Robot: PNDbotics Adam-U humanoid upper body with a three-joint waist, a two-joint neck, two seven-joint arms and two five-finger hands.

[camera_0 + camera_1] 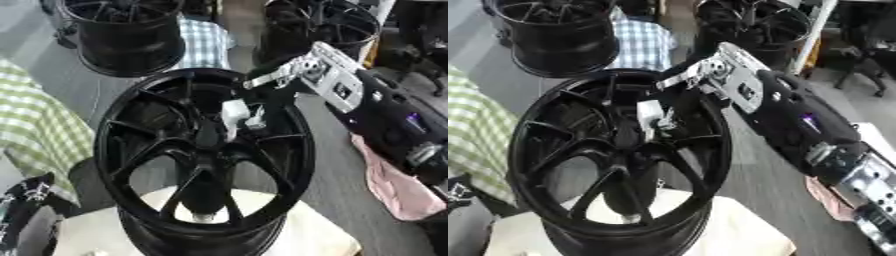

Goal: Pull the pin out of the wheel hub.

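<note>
Pin (234, 111) is sitting at the centre of the wheel hub (203, 150) in the left eye view; our right hand (254, 120) is reaching in from the far right, fingers pinching it. Right eye view: we are seeing the hub resting on a cream pad (737, 230).

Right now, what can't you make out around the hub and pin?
- Right hand: fingers blur into the wheel hub in both eye views; grip unreadable.
- Pin: not distinguishable, merged with the pale blur at the hand.
- Left hand: partly cut off at the lower-left edge in both views.
- Wheel lower rim: cut by bottom edge.
</note>
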